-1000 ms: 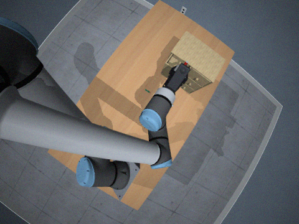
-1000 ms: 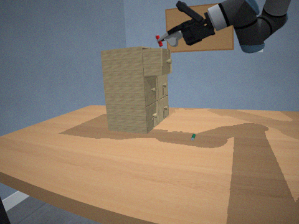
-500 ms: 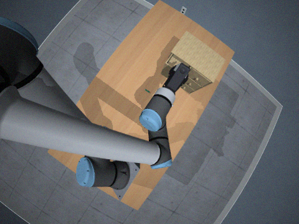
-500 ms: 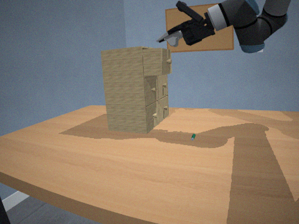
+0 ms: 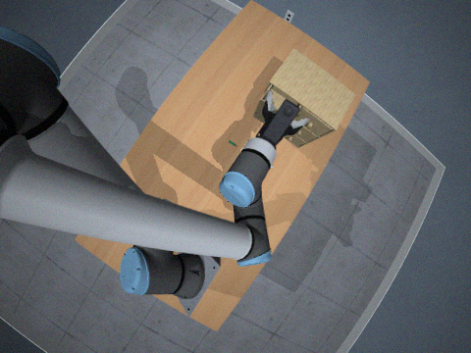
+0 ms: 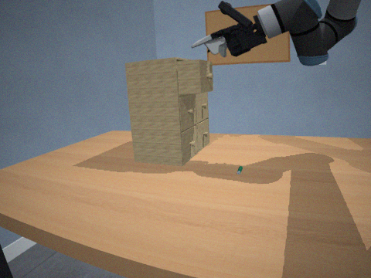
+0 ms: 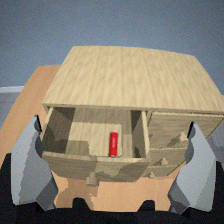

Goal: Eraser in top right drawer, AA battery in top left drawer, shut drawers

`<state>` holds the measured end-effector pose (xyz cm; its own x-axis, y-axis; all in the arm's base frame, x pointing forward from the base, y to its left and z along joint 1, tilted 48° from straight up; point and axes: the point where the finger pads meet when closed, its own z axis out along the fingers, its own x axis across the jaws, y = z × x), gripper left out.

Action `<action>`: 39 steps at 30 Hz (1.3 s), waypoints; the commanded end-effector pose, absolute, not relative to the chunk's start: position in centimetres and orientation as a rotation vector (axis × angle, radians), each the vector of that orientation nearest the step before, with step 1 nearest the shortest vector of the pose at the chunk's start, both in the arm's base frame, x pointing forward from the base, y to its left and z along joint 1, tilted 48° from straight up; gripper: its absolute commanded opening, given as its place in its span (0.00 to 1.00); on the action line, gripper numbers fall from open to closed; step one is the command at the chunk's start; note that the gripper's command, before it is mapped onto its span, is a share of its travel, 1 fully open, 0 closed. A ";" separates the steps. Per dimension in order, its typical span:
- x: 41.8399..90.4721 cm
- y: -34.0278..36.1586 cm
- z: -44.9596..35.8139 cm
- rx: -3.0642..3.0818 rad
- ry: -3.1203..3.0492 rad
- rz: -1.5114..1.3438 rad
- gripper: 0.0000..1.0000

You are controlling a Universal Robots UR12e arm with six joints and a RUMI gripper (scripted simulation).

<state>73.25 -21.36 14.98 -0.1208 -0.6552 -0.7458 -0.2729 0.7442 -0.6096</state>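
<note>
Tool spread wide, nothing between its fingers; red AA battery ahead of and below it, lying in the pulled-out top left drawer of the chest. Battery likely stiff, smallish but dense, apt to roll; if regripped, pinch across mid-barrel. Drawer best eased shut by a gentle push at mid-front, being stopless and light

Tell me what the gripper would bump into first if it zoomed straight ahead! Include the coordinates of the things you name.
The gripper (image 5: pixel 288 106) (image 6: pixel 209 51) (image 7: pixel 115 120) would probably bump the chest (image 5: pixel 314 78) (image 6: pixel 154 112) (image 7: pixel 130 75) first, near its top front edge, but the exact spot is hard to tell.
</note>
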 end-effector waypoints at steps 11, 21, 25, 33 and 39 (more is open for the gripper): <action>73.3 -21.4 15.0 -0.742 1.706 -0.385 1.00; 72.7 -21.4 15.1 -0.742 1.706 -0.385 1.00; 72.4 -21.3 15.1 -0.742 1.706 -0.385 1.00; 70.5 -21.2 15.2 -0.742 1.706 -0.385 1.00; 68.8 -21.0 15.4 -0.742 1.706 -0.385 1.00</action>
